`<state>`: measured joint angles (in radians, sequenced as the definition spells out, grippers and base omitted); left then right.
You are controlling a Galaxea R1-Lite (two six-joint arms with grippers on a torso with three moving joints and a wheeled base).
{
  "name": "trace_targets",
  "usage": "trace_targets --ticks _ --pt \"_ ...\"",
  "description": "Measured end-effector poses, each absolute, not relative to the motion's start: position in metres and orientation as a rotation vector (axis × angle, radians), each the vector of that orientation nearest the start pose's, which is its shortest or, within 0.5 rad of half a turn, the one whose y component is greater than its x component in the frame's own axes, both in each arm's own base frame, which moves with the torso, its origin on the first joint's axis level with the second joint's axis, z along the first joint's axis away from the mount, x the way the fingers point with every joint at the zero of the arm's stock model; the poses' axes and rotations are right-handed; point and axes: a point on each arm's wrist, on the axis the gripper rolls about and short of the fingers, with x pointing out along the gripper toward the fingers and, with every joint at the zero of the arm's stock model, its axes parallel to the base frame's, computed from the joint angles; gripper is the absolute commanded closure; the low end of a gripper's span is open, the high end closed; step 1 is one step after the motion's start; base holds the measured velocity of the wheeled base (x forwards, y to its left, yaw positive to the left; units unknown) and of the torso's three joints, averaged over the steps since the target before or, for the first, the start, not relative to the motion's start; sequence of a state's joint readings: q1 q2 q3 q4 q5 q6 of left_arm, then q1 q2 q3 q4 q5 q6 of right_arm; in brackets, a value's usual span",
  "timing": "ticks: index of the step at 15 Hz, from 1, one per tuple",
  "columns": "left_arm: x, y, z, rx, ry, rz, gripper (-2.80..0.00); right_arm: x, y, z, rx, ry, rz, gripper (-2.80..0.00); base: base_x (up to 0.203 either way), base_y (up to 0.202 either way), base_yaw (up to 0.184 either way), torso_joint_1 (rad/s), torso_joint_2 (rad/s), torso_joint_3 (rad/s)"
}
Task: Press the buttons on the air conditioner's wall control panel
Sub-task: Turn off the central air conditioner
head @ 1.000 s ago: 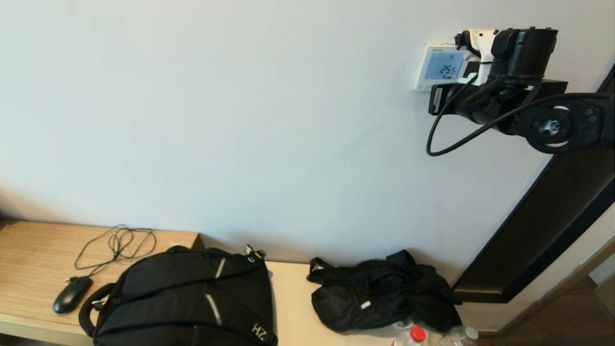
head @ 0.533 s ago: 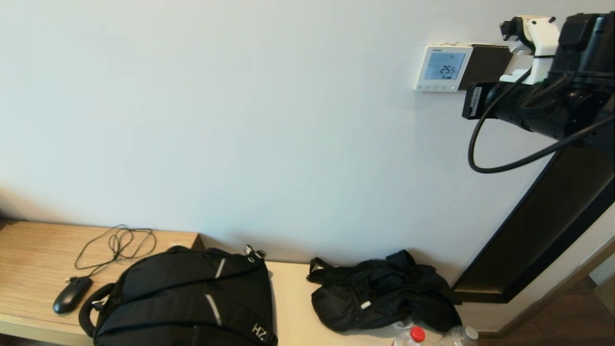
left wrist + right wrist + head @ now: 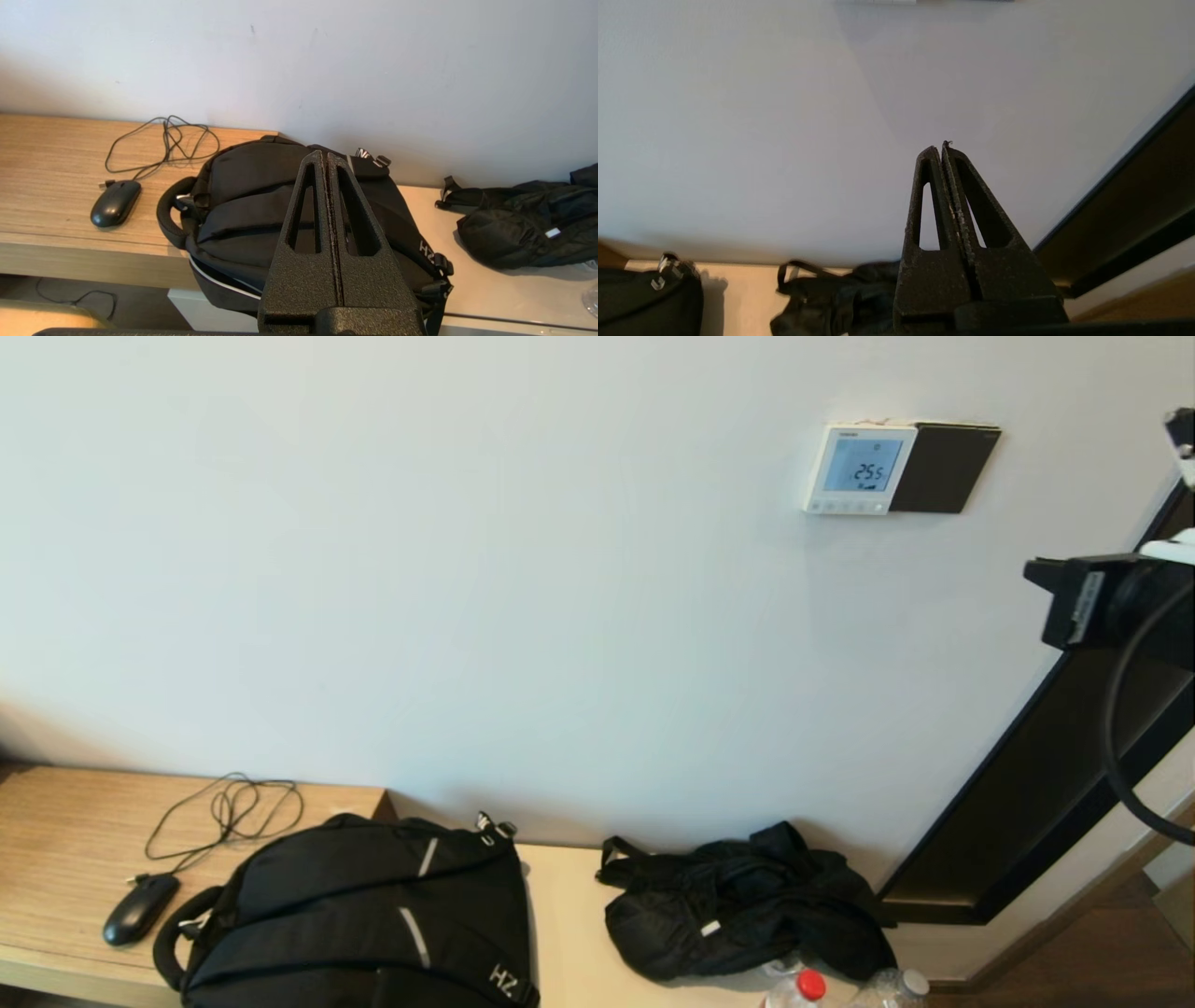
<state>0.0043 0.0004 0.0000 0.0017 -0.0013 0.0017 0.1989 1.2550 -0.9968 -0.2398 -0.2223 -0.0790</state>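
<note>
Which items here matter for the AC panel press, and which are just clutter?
Job:
- wall control panel, lit screen
- buttons along its bottom edge
- right end effector, shut, away from the panel

Clutter:
- black plate beside the panel
- backpack
- small black bag
- mouse
- two bottles
- left end effector, shut, over the backpack

Backpack (image 3: 359, 915), mouse (image 3: 140, 907), crumpled black bag (image 3: 747, 915) on bench (image 3: 56, 831).
</note>
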Motion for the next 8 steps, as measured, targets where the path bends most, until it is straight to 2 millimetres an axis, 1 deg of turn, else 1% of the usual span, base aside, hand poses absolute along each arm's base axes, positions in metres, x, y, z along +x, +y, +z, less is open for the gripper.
trace_targets --ticks 3,5,8 --pt "-0.023 0.0 0.075 0.001 0.002 0.002 0.0 0.154 0.024 0.296 -0.087 0.09 0.009 0.0 0.0 0.0 0.0 0.0 0.0 0.0" --pt "-0.023 0.0 0.075 0.001 0.002 0.003 0.0 0.135 0.019 0.286 -0.085 0.101 0.026 0.0 0.0 0.0 0.0 0.0 0.0 0.0" --pt "-0.023 0.0 0.075 0.001 0.002 0.003 0.0 0.112 0.014 0.255 -0.085 0.163 0.049 0.0 0.0 0.0 0.0 0.0 0.0 0.0"
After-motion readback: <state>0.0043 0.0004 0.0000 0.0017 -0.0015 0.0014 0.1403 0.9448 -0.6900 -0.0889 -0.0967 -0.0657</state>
